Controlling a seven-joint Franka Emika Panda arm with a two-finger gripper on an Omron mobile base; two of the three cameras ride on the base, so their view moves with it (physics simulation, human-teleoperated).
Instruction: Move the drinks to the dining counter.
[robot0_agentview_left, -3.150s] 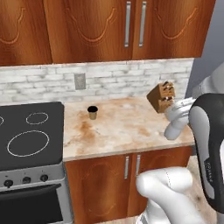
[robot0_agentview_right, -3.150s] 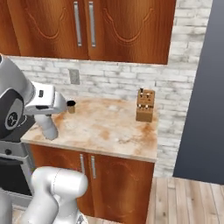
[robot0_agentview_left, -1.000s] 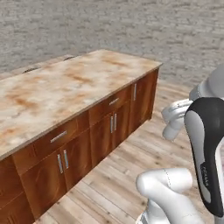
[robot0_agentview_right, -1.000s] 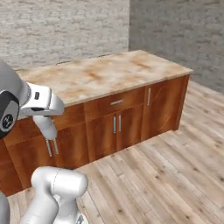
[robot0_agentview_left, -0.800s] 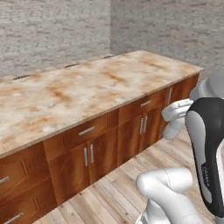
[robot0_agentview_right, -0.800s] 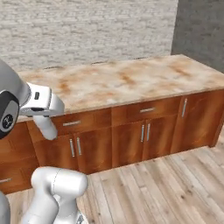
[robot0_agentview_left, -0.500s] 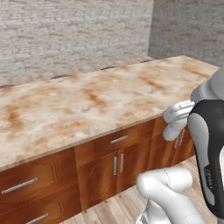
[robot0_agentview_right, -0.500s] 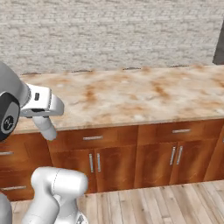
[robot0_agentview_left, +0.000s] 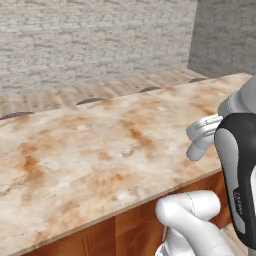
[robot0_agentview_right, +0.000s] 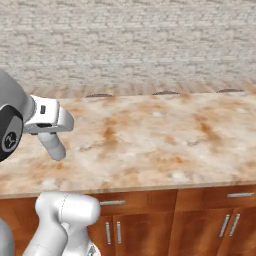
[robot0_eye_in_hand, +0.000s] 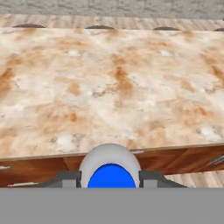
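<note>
bottle: I see its round blue cap (robot0_eye_in_hand: 110, 176) and whitish shoulder (robot0_eye_in_hand: 109, 153) end-on at the bottom of my hand view, sitting between my two dark finger tips; it lies along my line of sight, so its body is hidden behind the cap
my fingers: one dark tip (robot0_eye_in_hand: 65, 178) touches the bottle on each side, clamped around it just below the cap; my gripper (robot0_eye_in_hand: 110, 178) is wrapped on the bottle
my hand from the base views: the white hand (robot0_agentview_left: 202, 136) shows in the left base view and again (robot0_agentview_right: 47, 122) in the right base view, held short of the counter; the bottle itself is too hidden there for me to make out
dining counter: a long beige marble-look top with rust-orange veins (robot0_eye_in_hand: 113, 83), spread wide ahead of me; I see it too in the left base view (robot0_agentview_left: 100, 145) and the right base view (robot0_agentview_right: 160, 135); its near edge lies just ahead of the bottle in my hand view
cabinet fronts: wooden, below the top (robot0_agentview_right: 200, 220), with slim metal handles (robot0_agentview_right: 114, 202)
beyond the counter: a wood floor (robot0_agentview_right: 130, 89); four dark rounded shapes (robot0_agentview_right: 98, 95) peek over the far edge, and I cannot tell what they are
wall: pale brick (robot0_agentview_right: 125, 40) behind all of it
</note>
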